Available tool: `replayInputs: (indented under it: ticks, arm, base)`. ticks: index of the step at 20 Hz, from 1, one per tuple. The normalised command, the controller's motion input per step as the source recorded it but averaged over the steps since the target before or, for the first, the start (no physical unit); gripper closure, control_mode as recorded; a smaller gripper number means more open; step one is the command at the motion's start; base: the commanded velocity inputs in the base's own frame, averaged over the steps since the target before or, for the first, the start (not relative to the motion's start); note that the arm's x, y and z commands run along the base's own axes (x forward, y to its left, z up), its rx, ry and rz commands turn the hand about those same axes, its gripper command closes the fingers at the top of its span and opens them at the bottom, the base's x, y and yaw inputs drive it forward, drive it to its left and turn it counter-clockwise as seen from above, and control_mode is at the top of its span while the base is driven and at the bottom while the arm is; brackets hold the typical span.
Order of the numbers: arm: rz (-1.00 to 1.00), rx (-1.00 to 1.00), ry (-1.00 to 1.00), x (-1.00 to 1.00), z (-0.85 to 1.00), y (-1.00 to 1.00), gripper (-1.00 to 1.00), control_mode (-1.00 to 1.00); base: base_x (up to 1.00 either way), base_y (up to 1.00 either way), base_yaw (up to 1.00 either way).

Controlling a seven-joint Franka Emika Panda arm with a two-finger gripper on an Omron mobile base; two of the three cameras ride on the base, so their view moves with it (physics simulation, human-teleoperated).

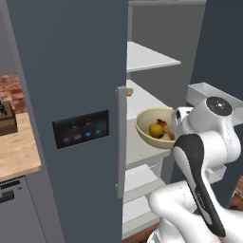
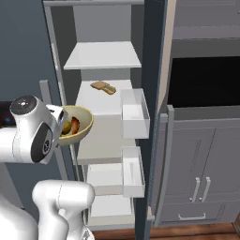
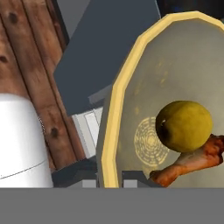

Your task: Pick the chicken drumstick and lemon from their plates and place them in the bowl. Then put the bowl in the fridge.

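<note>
Gripping bowl [image 3: 131,87] by pale rim, gripper [image 3: 109,179] pinched tight at 6 o'clock of hand view. Pale cream bowl, glazed, faint ring pattern inside. Lemon [image 3: 183,126] smooth, round, touching drumstick [image 3: 192,162], glossy brown, at 3 to 4 o'clock. Bowl [image 1: 148,127] in front of open slate fridge [image 1: 71,71].

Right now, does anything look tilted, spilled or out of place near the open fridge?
Nothing has spilled. The bowl is held tilted at the fridge opening, with the lemon and chicken drumstick inside it, not yet resting flat on a shelf.
</note>
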Motion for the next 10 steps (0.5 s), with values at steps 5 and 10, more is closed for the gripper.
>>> replayInputs:
  ticks: [5,10]
  arm:
    - [-0.05,0.0,-0.01,0.23,0.01,-0.2,1.0,-1.0]
    - [0.07,0.04,-0.08,0.26,0.05,-0.08,1.0,-1.0]
  base:
    - [0.0,0.0,0.0]
    - [0.0,0.0,0.0]
